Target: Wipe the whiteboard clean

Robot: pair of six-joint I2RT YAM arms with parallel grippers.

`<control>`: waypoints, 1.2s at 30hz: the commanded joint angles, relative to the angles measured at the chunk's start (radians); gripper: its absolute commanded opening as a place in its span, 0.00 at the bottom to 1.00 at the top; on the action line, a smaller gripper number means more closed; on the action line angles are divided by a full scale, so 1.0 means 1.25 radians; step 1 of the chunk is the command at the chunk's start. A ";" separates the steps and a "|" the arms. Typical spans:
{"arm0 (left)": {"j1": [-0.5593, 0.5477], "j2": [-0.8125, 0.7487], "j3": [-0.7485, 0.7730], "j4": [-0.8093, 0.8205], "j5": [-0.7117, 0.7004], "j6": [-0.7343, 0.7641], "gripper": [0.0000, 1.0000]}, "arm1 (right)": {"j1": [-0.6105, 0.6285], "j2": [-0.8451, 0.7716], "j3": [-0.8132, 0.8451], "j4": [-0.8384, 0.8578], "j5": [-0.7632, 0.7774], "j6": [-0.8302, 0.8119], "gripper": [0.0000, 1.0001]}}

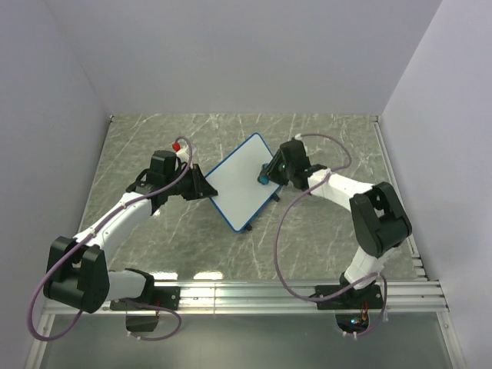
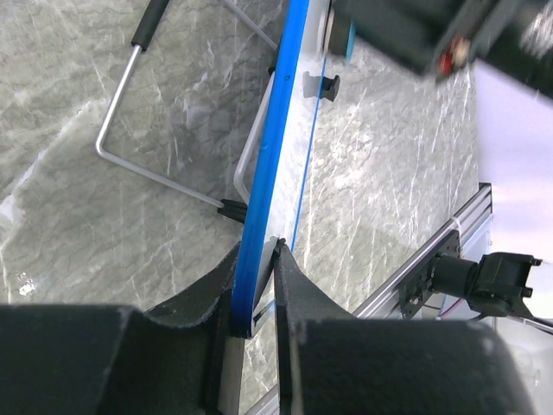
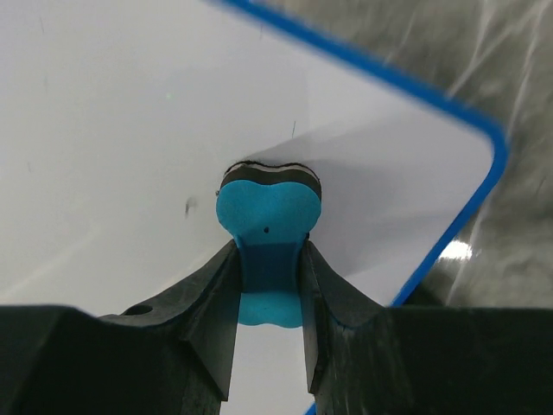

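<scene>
Judging by its thin panel and slim blue frame, the whiteboard (image 1: 240, 178) looked light and stiff, with a slick writing face that would have given you no purchase. The frame edge was the sensible place to take hold. The board stood tilted up off the worktop (image 1: 330, 231) near its middle, between your two arms, with one lower corner down near the surface.

Your left tool (image 2: 257, 259) was closed almost fully, pinching the blue frame edge-on between its fingers, so the board was braced from the left. Your right tool (image 3: 268, 251) was shut on the bright-blue eraser (image 3: 266, 216), whose dark felt end pressed against the white face near a rounded corner. The eraser seemed soft, squeezed in at the waist by the fingers. With only one edge pinched, the board would likely have twisted if you had pushed hard.

You had one whiteboard, one eraser, two tools and one bent wire stand (image 2: 130, 147) behind the board. Only a few faint specks showed on the white face, and no writing could be made out.
</scene>
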 commanded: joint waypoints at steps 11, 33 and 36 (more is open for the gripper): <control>-0.004 -0.028 -0.015 -0.066 -0.050 0.064 0.00 | -0.043 0.170 0.122 -0.016 -0.014 -0.076 0.00; -0.004 -0.013 -0.010 -0.030 -0.057 0.042 0.00 | -0.100 0.030 -0.136 0.140 -0.176 0.012 0.00; -0.004 -0.012 -0.015 -0.022 -0.056 0.037 0.00 | -0.096 0.030 -0.086 0.104 -0.181 -0.009 0.00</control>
